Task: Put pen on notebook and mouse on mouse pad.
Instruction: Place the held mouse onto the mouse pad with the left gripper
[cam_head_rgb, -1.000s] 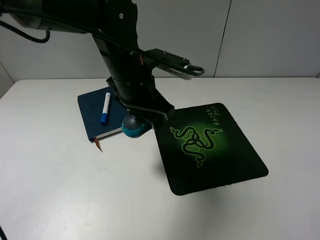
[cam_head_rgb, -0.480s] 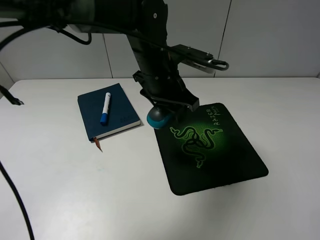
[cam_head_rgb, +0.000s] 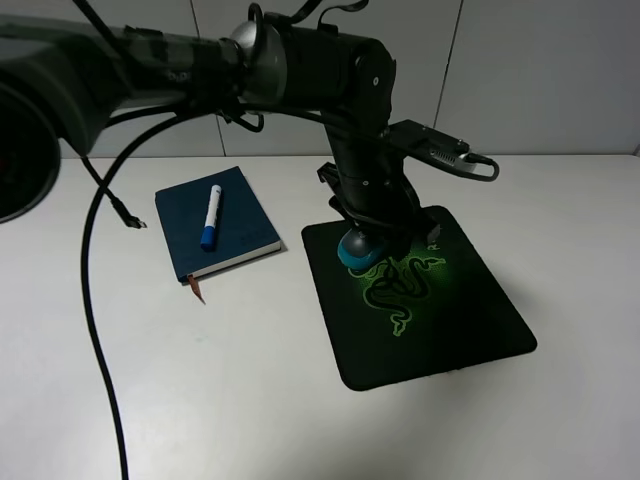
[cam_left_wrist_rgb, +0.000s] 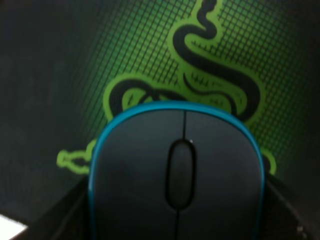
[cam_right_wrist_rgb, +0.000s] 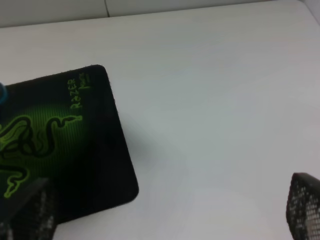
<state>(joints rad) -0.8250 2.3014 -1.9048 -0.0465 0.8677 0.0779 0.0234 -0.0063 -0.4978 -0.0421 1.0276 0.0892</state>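
Left hand (cam_head_rgb: 368, 238): pinching the mouse (cam_head_rgb: 358, 253) over the mouse pad (cam_head_rgb: 450, 310), at the green emblem's 11 o'clock edge; contact with the pad cannot be told. Pen (cam_head_rgb: 211, 216): lying on the notebook (cam_head_rgb: 240, 225), at 9 o'clock of the pad on the white worktop (cam_head_rgb: 200, 380). Right hand (cam_right_wrist_rgb: 170, 215): fingers spread, holding nothing.

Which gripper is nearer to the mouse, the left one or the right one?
Left. The left gripper holds the mouse over the mouse pad; the right gripper hangs open over bare table beyond the pad's edge.
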